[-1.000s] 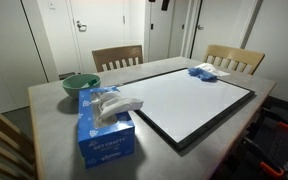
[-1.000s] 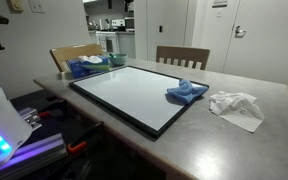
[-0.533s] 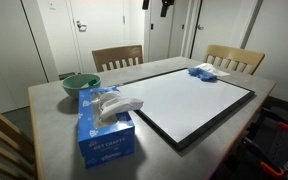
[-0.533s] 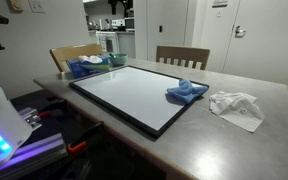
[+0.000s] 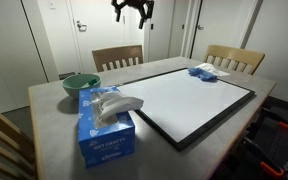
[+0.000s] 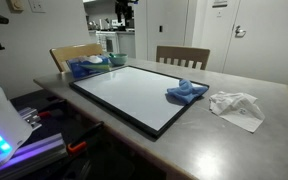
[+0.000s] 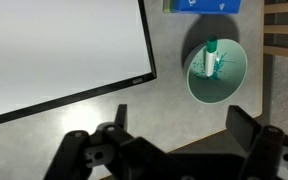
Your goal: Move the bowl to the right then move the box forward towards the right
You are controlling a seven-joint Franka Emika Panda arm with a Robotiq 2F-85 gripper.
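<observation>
Claw (image 5: 134, 12) is hanging high at the top centre of an exterior view, well above the desk (image 5: 54, 125). It is released: in the wrist view its fingers (image 7: 120, 118) are standing wide apart with nothing between them. The bowl (image 7: 224, 75) is sitting right of centre in the wrist view, just beside the box (image 7: 204, 5) at the top edge and near a corner of the white board (image 7: 54, 50).

Risks, as judged:
- Bowl is looking round, smooth-sided, thin-rimmed and probably slick; a pinch on the rim may be slipping or tipping it.
- A slim green-and-white stick (image 7: 212, 58), perhaps a marker, is leaning inside; a descending finger could be knocking it out.
- The board's black frame is lying close; a sliding bowl could be catching on it.
- Box is looking like light blue cardboard, square-edged, with soft white tissue (image 5: 116, 103) billowing from the top. A hard squeeze may be denting it, and a grab at the tissue would be lifting paper only.
- Desk is appearing smooth and grey, so nudged things may be skidding.
</observation>
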